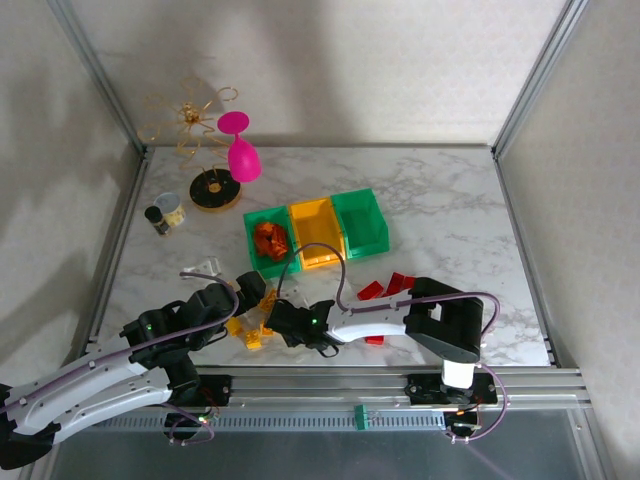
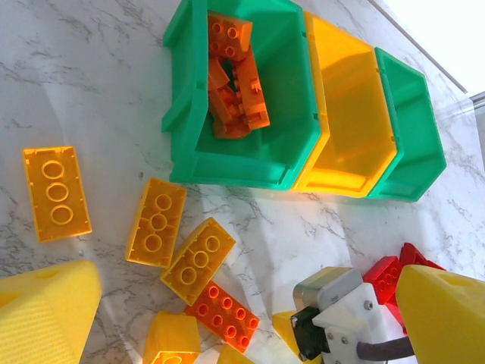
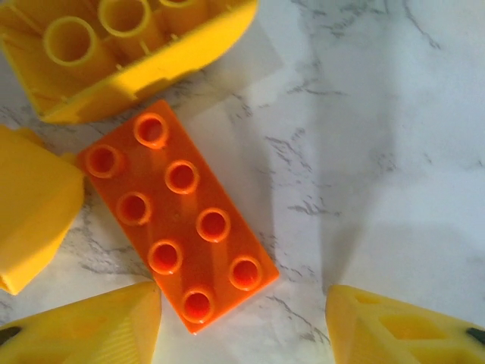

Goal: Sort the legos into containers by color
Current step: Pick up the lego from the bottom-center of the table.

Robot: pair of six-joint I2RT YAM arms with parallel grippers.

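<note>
Top view, left side: left gripper hangs high over the table, fingers spread wide with nothing between them; it looks parked as an onlooker rather than working. Just beside it, loose yellow bricks lie flat on the marble, several studs-down with their hollow tubes showing, unsorted. Centre: one orange brick lies studs-up and skewed. The right gripper sits low over its near end, jaws apart; one fingertip is close beside the brick's corner and the other well clear, so nothing is pinched yet. Judgement: this is the approach for a pick, and the skew may call for a wrist turn. Behind: left green bin already holds orange bricks, the likely destination. The yellow bin and right green bin hold no bricks. Right: red bricks wait on the table. No brand, label or writing legible anywhere.
</note>
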